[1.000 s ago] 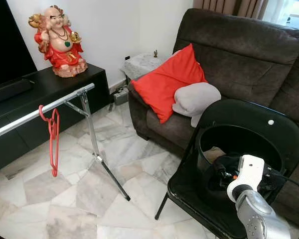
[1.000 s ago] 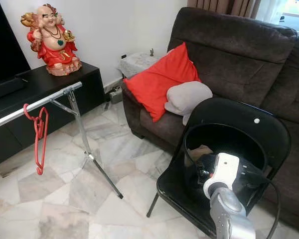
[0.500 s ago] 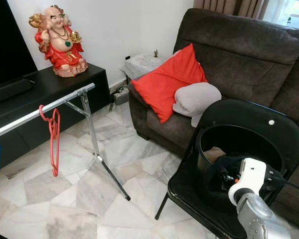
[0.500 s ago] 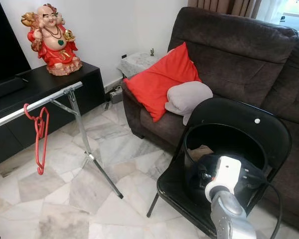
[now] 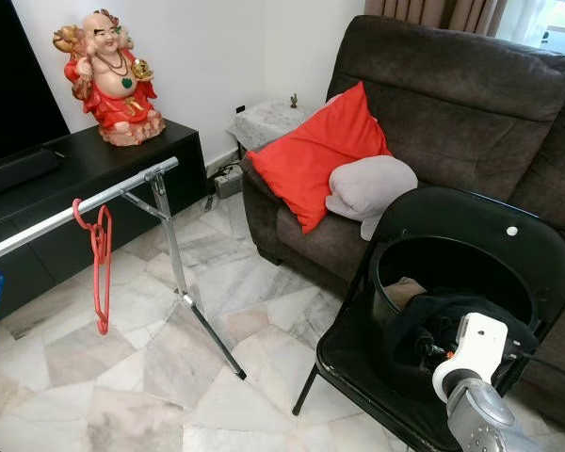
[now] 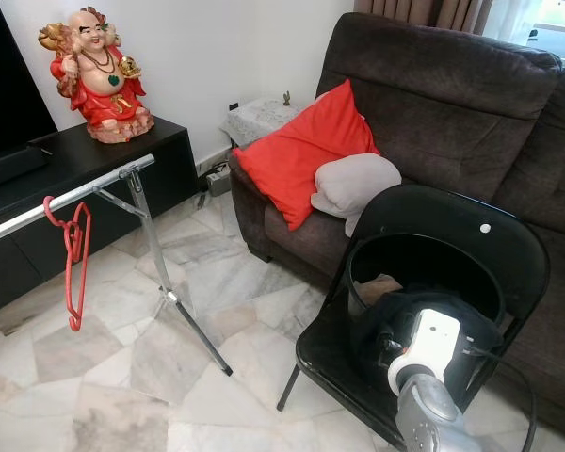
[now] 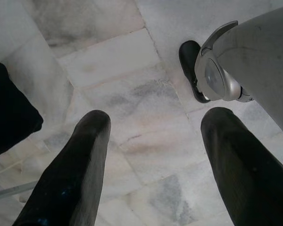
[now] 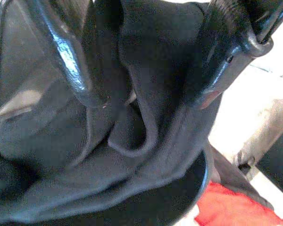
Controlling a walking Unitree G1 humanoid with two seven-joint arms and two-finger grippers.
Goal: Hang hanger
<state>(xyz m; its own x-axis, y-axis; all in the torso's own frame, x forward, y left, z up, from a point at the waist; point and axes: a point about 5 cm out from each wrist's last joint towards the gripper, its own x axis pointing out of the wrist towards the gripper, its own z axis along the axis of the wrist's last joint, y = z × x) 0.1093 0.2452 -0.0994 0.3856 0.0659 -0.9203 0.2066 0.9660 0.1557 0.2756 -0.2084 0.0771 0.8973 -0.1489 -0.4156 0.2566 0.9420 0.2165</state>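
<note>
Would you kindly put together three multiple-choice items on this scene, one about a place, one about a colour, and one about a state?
1. Where does the red hanger hang?
A. On the metal rail
B. On the chair back
C. On the sofa arm

2. What colour is the big cushion on the sofa?
A. Blue
B. Red
C. Green

3. How are the left gripper fingers set?
A. Shut on a hanger
B. Shut on cloth
C. Open, holding nothing

Answers: 1 A, its hook sits over the rail of the drying rack. 2 B, the cushion leaning on the sofa is bright red, beside a grey one. 3 C, the left wrist view shows floor tiles between two spread fingers.
</note>
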